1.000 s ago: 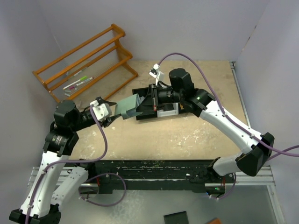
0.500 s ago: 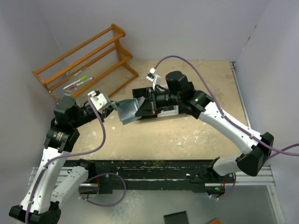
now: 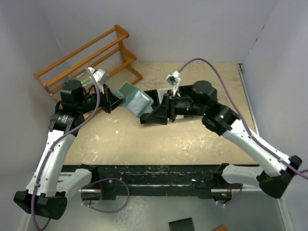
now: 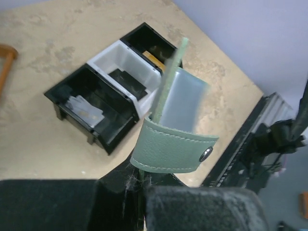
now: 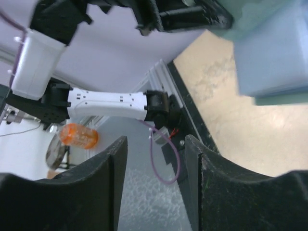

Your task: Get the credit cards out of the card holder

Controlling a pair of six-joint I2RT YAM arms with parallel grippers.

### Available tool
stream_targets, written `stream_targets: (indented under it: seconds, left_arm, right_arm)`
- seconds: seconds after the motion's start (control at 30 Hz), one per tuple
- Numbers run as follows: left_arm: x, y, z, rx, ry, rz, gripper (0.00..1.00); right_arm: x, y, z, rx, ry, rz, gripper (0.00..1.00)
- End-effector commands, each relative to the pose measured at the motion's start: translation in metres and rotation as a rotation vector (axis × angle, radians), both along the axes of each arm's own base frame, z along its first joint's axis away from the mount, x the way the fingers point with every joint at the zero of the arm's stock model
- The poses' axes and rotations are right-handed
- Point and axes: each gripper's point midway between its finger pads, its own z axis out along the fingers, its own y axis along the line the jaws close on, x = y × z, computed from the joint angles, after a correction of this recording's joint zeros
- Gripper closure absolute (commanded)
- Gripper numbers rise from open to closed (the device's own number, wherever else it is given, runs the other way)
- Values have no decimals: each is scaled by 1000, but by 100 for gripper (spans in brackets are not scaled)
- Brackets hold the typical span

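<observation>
My left gripper (image 3: 114, 99) is shut on the edge of the teal-green card holder (image 3: 136, 100) and holds it in the air, left of the tray. In the left wrist view the card holder (image 4: 174, 150) stands on edge above the gripper (image 4: 139, 185), snap tab forward and light blue inside behind. A grey credit card (image 4: 84, 108) lies in the tray's nearest black compartment. A tan one (image 4: 155, 58) lies in the farthest. My right gripper (image 3: 161, 113) hangs open over the tray, empty. In the right wrist view, the holder's light blue face (image 5: 274, 53) is at the upper right of that gripper (image 5: 155, 163).
The black-and-white three-compartment tray (image 3: 179, 115) sits mid-table under the right arm. An orange wooden rack (image 3: 84, 60) stands at the back left, close behind the left arm. Grey walls close in on the table's left, back and right sides.
The left gripper closed on the card holder. The right gripper opened and drew back to the right.
</observation>
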Motion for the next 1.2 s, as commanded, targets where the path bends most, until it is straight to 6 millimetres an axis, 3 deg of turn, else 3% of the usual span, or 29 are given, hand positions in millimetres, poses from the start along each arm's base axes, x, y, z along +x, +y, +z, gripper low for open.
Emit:
stream_targets:
  seconds: [0.0,0.1,0.23,0.43,0.5,0.67,0.8,0.9,1.0,1.17]
  left_arm:
    - [-13,-14,36,-220,159,-23,100]
    - [-17,-21,43,-302,225,-53,100]
    - [-31,-29,66,-386,227,-133,100]
    - [-52,-36,102,-447,182,-259,100]
    - [-58,-36,112,-453,158,-280,100]
    - [-70,-37,119,-463,155,-316,100]
    - [-75,-36,123,-470,159,-331,100]
    - [-80,-36,127,-469,147,-338,100]
    - [-81,-36,125,-462,143,-338,100]
    - [-77,-34,112,-438,139,-308,100]
  right_arm:
    - [11,-21,53,159,-243,-157,44]
    - [20,-31,48,160,-252,-245,41]
    - [23,-36,10,78,-177,-280,38]
    - [16,-21,-30,131,-65,-188,24]
    - [10,-18,-23,237,-43,-131,22]
    - [-9,-17,20,504,-118,7,17]
    - [-8,-12,33,590,-112,70,17]
    - [-10,-21,49,700,-118,102,18]
    - [-10,-26,60,747,-109,124,21]
    - [-22,-40,78,819,-148,161,37]
